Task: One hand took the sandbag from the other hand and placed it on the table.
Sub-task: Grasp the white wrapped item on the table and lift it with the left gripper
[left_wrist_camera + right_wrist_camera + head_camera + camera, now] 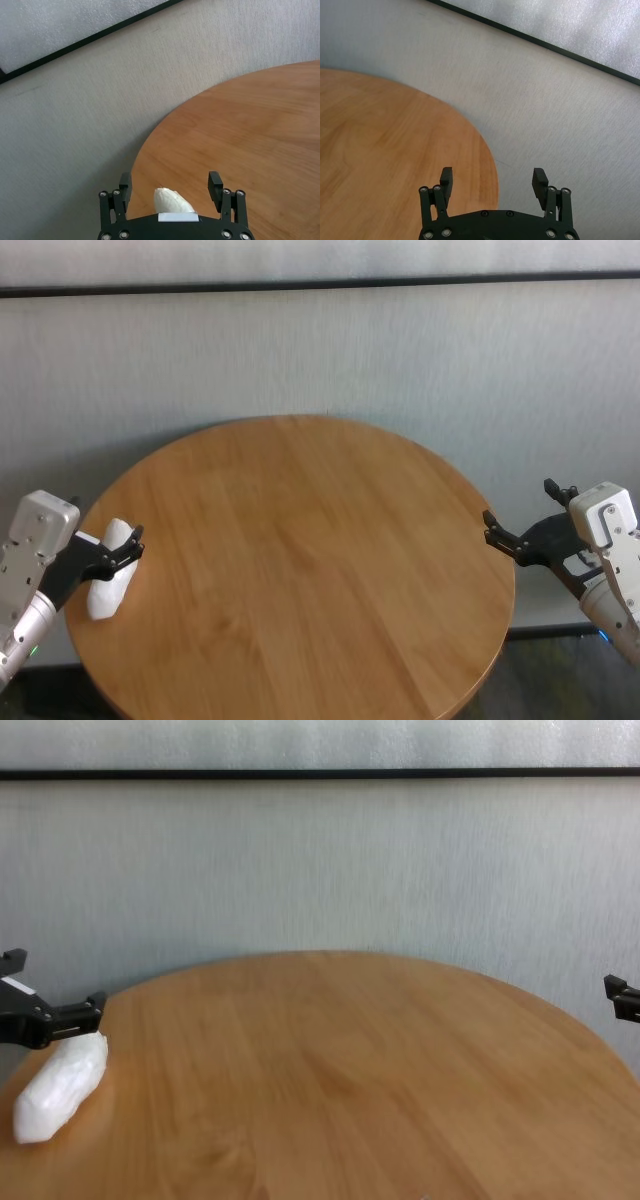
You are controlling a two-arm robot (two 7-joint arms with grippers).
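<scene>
The white sandbag (106, 588) lies on the round wooden table (300, 540) at its left edge; it also shows in the chest view (60, 1085). My left gripper (122, 546), with the green light, is open and hovers above the bag. In the left wrist view the bag's tip (172, 202) sits between the spread fingers (216, 184) of the left gripper (170, 181). My right gripper (518, 532), with the blue light, is open and empty at the table's right edge, as the right wrist view (492, 182) shows.
A pale wall with a black strip (320, 285) stands behind the table. The bare tabletop (350, 1060) stretches between the two grippers. The right gripper's fingertip (620, 995) shows at the chest view's right edge.
</scene>
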